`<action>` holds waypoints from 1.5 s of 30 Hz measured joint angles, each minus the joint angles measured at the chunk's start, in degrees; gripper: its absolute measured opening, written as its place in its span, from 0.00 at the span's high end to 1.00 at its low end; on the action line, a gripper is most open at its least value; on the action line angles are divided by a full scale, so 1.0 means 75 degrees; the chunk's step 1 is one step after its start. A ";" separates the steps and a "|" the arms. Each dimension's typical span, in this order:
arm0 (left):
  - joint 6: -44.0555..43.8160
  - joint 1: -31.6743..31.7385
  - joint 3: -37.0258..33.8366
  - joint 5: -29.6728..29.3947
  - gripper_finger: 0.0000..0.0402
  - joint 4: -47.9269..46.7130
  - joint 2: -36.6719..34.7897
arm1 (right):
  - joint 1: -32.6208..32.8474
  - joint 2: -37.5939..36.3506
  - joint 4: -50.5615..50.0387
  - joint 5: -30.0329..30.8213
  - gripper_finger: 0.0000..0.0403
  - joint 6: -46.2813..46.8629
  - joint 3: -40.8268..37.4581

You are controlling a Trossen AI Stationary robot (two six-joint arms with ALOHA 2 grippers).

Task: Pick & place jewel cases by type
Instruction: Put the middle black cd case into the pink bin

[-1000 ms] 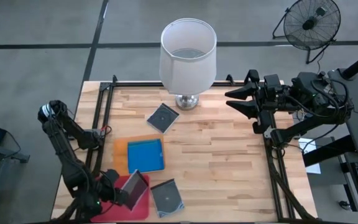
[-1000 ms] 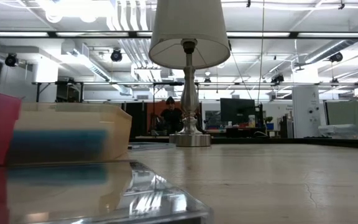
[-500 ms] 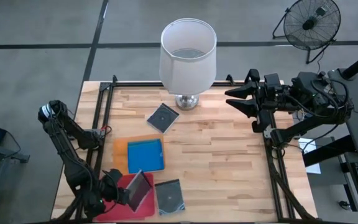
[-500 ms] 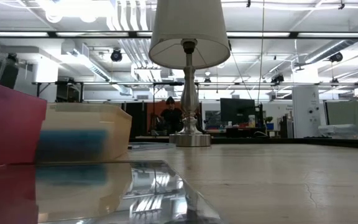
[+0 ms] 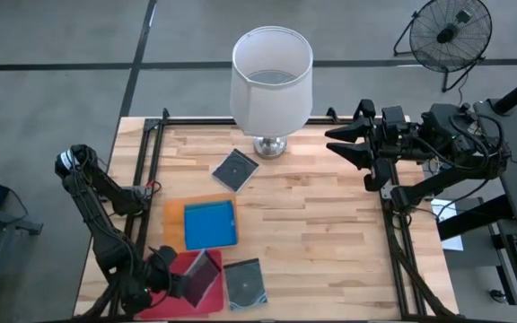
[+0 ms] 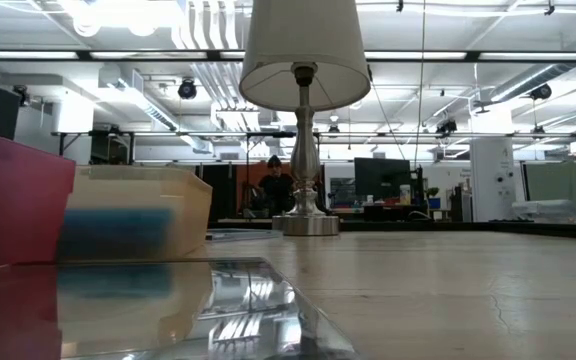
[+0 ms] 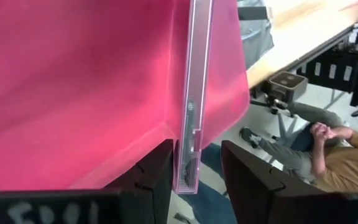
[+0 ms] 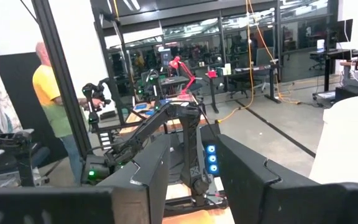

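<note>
While edge-on, clear jewel case [image 7: 190,106] between left end effector [image 7: 194,180] fingers, being released.

Your right gripper [image 8: 191,171] fills the foreground, its two dark fingers [image 8: 151,168] standing apart with a clear gap and nothing between them. Through that gap you see a dark robot arm [image 8: 160,124] on a base with blue indicator lights [image 8: 211,158]. A strip of wooden bench [image 8: 207,216] shows just beneath it. A black vertical post [image 8: 64,81] crosses the frame, and beside it stands a person in a yellow shirt [image 8: 48,93]. A white lampshade [image 8: 350,143] occupies the opposite edge. Beyond lies a workshop floor with desks, a red desk lamp [image 8: 180,65] and hanging orange cables [image 8: 260,37].
</note>
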 joint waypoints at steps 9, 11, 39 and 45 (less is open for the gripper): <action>0.0021 -0.0003 0.0020 0.0489 0.71 0.0450 0.0000 | 0.0000 0.0000 0.0003 -0.0003 0.68 -0.0001 0.0000; 0.0026 0.0000 0.0020 0.0511 0.71 0.0451 0.0000 | -0.0006 0.0000 0.0005 -0.0005 0.68 -0.0003 0.0000; 0.2999 0.0442 0.0066 0.1098 0.98 0.0375 0.0105 | 0.0002 0.0000 -0.0024 -0.0020 0.73 -0.0003 0.0000; 0.5004 0.0880 0.0041 0.1483 1.00 0.0331 0.0130 | 0.0000 0.0000 -0.0027 -0.0017 0.75 -0.0003 0.0000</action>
